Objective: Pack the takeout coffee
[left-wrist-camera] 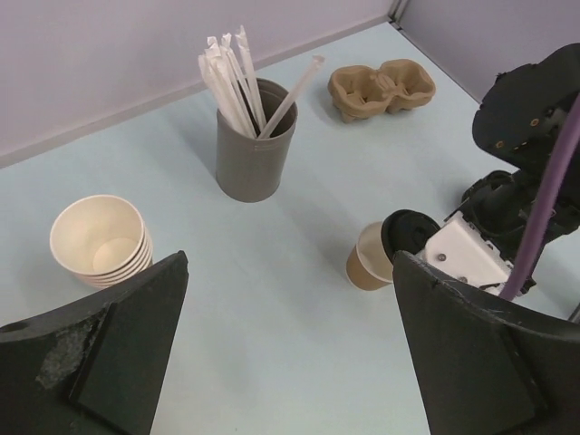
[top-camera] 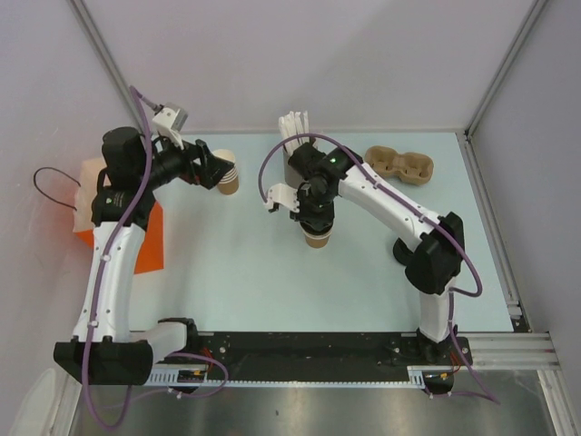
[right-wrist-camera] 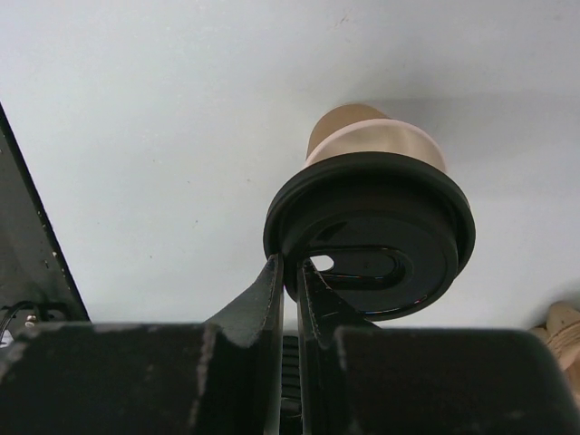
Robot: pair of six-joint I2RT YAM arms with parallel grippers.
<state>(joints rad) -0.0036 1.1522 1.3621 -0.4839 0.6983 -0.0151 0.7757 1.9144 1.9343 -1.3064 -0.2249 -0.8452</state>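
Behind black lid (right-wrist-camera: 370,227), takeout coffee (right-wrist-camera: 349,127), mouth partly hidden

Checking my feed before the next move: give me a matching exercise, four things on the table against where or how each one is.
Things:
1 black lid
2 stack of nested cups
3 grey holder
4 cardboard carrier

States:
A holds white sticks
B pinched at its edge by the shut right claw
C lying far back on the right
D just ahead of the open left claw

Pairs: 1-B; 2-D; 3-A; 4-C
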